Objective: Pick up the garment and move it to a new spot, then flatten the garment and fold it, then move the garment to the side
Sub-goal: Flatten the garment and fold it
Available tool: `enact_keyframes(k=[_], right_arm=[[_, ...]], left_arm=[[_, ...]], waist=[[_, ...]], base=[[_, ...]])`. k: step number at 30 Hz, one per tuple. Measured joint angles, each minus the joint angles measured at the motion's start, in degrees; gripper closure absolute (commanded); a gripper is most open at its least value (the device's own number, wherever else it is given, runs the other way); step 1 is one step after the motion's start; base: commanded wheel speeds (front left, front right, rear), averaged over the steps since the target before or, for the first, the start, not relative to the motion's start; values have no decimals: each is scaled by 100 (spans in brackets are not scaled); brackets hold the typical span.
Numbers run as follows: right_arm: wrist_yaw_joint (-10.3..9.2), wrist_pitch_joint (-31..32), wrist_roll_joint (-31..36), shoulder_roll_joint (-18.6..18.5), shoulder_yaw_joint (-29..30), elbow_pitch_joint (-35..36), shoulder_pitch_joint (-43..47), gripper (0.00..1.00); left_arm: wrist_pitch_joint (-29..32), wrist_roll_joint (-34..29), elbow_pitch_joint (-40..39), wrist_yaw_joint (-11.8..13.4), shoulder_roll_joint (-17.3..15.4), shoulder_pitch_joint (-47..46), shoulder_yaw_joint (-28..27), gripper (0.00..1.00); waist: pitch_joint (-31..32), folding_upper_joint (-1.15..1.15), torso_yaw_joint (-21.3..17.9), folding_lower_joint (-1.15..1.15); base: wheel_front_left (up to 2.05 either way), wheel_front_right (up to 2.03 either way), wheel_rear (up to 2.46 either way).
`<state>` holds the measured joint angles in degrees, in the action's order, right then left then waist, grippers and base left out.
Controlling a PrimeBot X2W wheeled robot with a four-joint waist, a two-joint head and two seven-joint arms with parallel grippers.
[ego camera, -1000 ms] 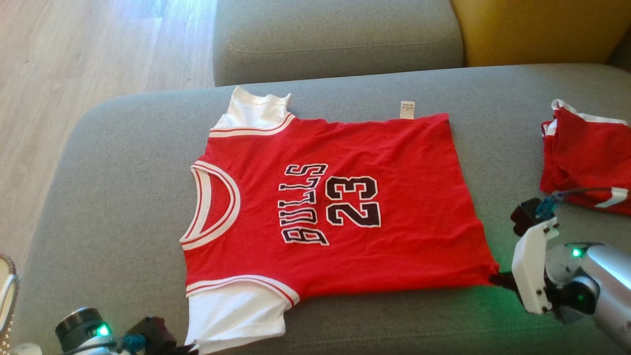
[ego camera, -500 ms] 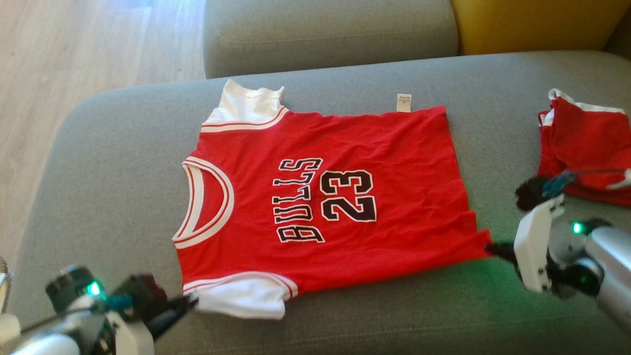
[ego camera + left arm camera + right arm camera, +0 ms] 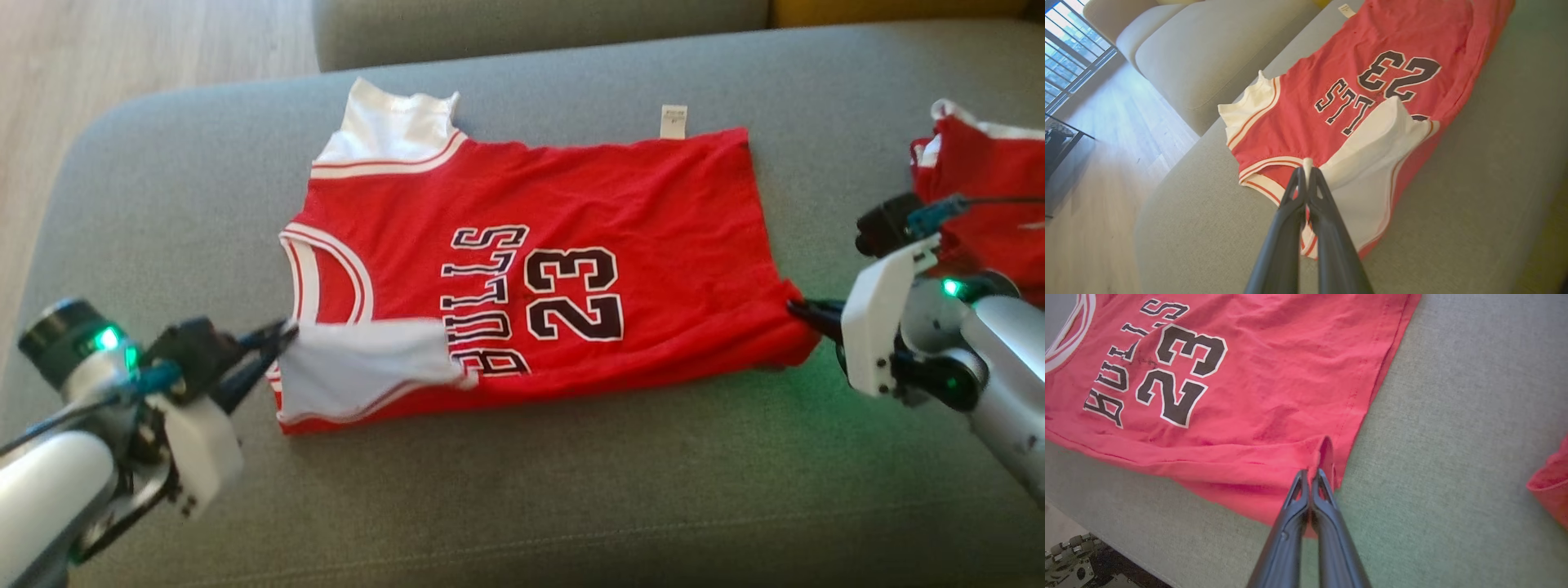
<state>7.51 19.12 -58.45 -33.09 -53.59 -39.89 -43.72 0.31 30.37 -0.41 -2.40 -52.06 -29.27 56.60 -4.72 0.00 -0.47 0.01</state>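
- left gripper [image 3: 282, 333] low on the left in head view, fingers pinched tight on the white near sleeve [image 3: 367, 367] of the red jersey [image 3: 653, 204]; left wrist view has a bit of white cloth poking up between the closed tips
- near sleeve is folded inward over the red front, its end overlapping the bottom of the BULLS lettering [image 3: 482, 302]
- right gripper [image 3: 804, 310] on the right, clamped on the near hem corner [image 3: 1325, 451]; right wrist view shows red cloth bunched up between the closed tips
- near side edge of jersey looks turned over in a narrow fold in right wrist view
- jersey lies on the grey sofa seat [image 3: 522, 506], neck hole toward robot's left, hem toward its right, 23 print [image 3: 575, 294] face up
- far sleeve [image 3: 392, 131] spread flat, white tag [image 3: 673, 121] sticks out past the far edge
- second red garment [image 3: 988, 188] bunched at far right, apart from jersey
- back cushion [image 3: 531, 28] and wood floor [image 3: 122, 57] beyond
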Motion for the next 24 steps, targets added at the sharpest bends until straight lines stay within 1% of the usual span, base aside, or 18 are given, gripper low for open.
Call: enact_keyframes(k=[8, 15, 18, 24], right_arm=[[0, -163, 211, 385, 107, -446, -407, 100], [0, -361, 402, 666, 102, -802, -712, 100], [0, -474, 438, 737, 109, -1017, -787, 100], [0, -600, 454, 817, 101, -1234, -845, 100]], left_arm=[[-176, -485, 875, 199, 543, -653, -49, 100], [-402, -709, 1816, 199, 1000, -1222, -76, 100], [-402, -787, 2184, 194, 1131, -1382, -55, 100], [-457, -862, 2631, 135, 1313, -1500, 10, 100]], waist=[[-424, 0, -7, 1], [-710, 0, -77, 1], [-788, 0, -107, 1], [-876, 0, -136, 0]], base=[[0, 0, 0], [0, 0, 0], [0, 0, 0], [0, 0, 0]])
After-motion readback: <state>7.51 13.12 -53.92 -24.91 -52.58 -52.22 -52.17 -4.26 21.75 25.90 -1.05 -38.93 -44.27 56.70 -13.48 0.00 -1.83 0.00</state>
